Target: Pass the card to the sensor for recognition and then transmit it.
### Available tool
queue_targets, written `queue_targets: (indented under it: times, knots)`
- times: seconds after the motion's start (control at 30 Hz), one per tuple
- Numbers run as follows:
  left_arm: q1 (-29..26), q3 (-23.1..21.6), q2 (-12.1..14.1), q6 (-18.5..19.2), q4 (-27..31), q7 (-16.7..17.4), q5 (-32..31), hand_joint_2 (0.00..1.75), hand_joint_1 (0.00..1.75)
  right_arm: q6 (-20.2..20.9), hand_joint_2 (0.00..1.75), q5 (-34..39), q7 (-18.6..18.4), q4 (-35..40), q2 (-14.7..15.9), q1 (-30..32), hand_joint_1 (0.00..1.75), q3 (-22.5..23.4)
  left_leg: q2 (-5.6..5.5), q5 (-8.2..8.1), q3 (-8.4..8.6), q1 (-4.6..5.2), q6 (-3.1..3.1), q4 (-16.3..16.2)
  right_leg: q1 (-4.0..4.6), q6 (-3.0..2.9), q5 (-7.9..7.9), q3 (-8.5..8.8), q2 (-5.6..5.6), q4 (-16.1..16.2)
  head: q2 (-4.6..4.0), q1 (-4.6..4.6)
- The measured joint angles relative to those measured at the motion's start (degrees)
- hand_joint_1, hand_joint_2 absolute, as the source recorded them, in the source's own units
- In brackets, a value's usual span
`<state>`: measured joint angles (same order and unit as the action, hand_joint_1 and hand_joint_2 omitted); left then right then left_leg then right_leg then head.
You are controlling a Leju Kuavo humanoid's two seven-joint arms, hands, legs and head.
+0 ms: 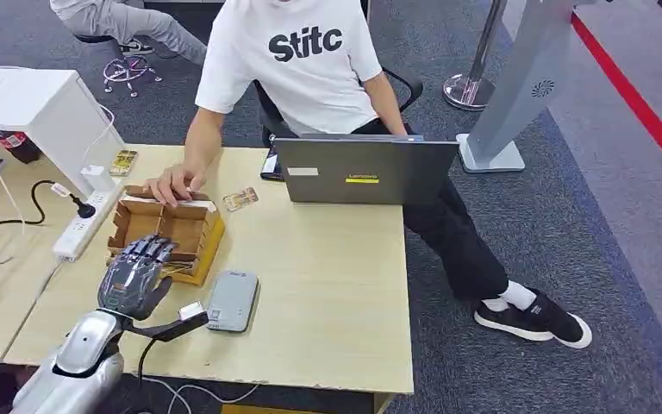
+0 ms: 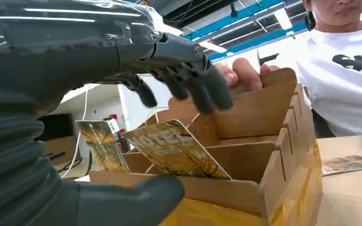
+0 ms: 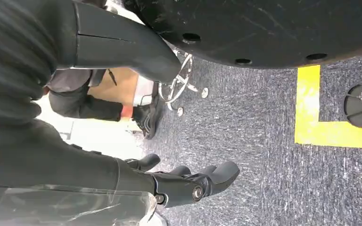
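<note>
While my left hand [image 1: 134,276] hovers empty with fingers spread above the card [image 2: 176,149] leaning in the wooden box [image 1: 191,231], I apparently must next lower and pinch it.

A light wooden table [image 1: 327,285] fills the lower left of the head view, and a white box-shaped stand [image 1: 43,108] sits at the upper left. The floor is dark grey carpet [image 1: 569,224], with a red stripe [image 1: 638,103] running down the upper right corner. A shiny metal post [image 1: 474,73] and a grey slanted stand [image 1: 517,95] are at the upper right, and yellow tape [image 3: 330,117] marks the carpet in the right wrist view.
</note>
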<state>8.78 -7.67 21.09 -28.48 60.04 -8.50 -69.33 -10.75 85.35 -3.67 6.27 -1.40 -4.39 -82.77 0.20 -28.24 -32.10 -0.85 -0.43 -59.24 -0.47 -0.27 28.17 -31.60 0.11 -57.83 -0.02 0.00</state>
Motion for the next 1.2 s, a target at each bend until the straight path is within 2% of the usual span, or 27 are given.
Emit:
queue_targets:
  times: [0.43,0.57,0.77,1.07,1.2]
  knots:
    - [0.3,-0.1,0.0,-1.8,-1.2,-0.7,1.4,1.75,1.75,0.0,1.75,0.1,0.1,0.0,0.0,0.0,0.00,0.0,0.01,0.00,0.00,0.00,0.00,0.0,0.00,0.00,0.00,0.00,0.01,0.0,0.00,0.00]
    - [0.5,-0.1,0.0,-4.7,-1.2,-1.6,2.9,1.75,1.75,0.0,1.75,0.2,0.1,0.0,0.0,0.0,0.00,0.0,0.00,0.00,0.00,0.00,0.00,0.0,0.00,0.00,0.00,-0.01,0.00,0.0,0.00,0.00]
    - [0.8,-0.1,0.2,-5.3,0.7,-1.9,4.4,1.75,1.75,0.0,1.75,0.2,0.2,0.0,0.0,0.0,0.00,-0.1,0.01,0.00,0.00,0.00,0.00,0.0,0.00,0.00,0.00,-0.02,0.01,0.0,0.00,0.00]
    - [2.2,-0.1,1.1,-5.2,4.6,-1.9,5.5,1.75,1.75,0.0,1.75,0.3,0.3,0.0,0.0,0.0,0.00,-0.1,0.00,0.01,0.00,0.00,0.00,0.0,0.01,0.00,0.00,-0.02,0.01,0.0,0.00,0.00]
    - [4.6,-0.1,1.8,-3.2,8.0,-1.7,6.4,1.75,1.75,0.0,1.75,0.4,0.8,0.0,0.0,0.0,0.00,-0.1,-0.04,0.03,-0.02,-0.01,0.02,0.0,0.01,0.00,-0.01,-0.01,-0.03,0.0,-0.02,0.00]
